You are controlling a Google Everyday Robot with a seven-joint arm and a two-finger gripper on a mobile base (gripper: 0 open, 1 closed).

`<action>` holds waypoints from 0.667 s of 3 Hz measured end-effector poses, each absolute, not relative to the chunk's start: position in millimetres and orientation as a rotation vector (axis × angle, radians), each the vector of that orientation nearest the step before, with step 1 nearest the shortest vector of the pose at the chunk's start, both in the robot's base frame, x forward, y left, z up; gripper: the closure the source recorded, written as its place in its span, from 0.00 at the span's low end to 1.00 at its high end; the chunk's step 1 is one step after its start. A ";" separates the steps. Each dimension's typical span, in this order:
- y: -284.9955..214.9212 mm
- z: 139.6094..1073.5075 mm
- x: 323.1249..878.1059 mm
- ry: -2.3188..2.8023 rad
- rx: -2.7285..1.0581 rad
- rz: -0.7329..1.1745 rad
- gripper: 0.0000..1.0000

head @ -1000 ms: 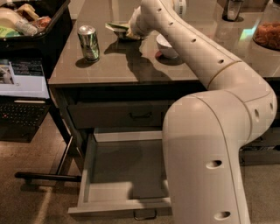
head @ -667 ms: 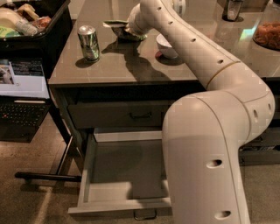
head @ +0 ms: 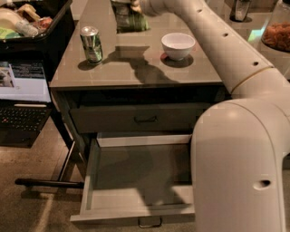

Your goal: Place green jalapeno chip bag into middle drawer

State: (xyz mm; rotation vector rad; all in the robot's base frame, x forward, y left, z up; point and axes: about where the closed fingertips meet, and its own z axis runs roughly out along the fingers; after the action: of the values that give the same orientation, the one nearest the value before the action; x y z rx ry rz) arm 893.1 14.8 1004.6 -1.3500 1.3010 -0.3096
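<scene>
The green jalapeno chip bag (head: pixel 130 18) hangs at the top of the view, lifted off the grey counter (head: pixel 136 72), and casts a shadow on it. My gripper (head: pixel 135 4) is at the very top edge, shut on the bag's upper end; most of it is cut off by the frame. My white arm (head: pixel 217 50) runs from the lower right up across the counter. The middle drawer (head: pixel 104 199) stands pulled out and empty below the counter, its small loop handle (head: pixel 149 222) at the front. My arm's base covers its right part.
A green-and-silver can (head: pixel 91 44) stands at the counter's left. A white bowl (head: pixel 178 45) sits right of centre. The shallower top drawer (head: pixel 145 118) is closed. A laptop (head: pixel 22 84) and a black bin (head: pixel 41 27) of items are at the left.
My gripper has risen from low over the counter to the top of the view, taking the chip bag up with it. The bowl is now uncovered.
</scene>
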 end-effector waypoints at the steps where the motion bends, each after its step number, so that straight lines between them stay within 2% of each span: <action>1: 3.2 1047.9 859.2 1.164 -1.373 -0.279 1.00; 2: -12.1 1056.4 818.7 1.064 -1.459 -0.210 1.00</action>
State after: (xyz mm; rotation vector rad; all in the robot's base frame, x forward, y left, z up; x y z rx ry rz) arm 818.7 -12.1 1056.4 -1.4585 1.0636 -0.2103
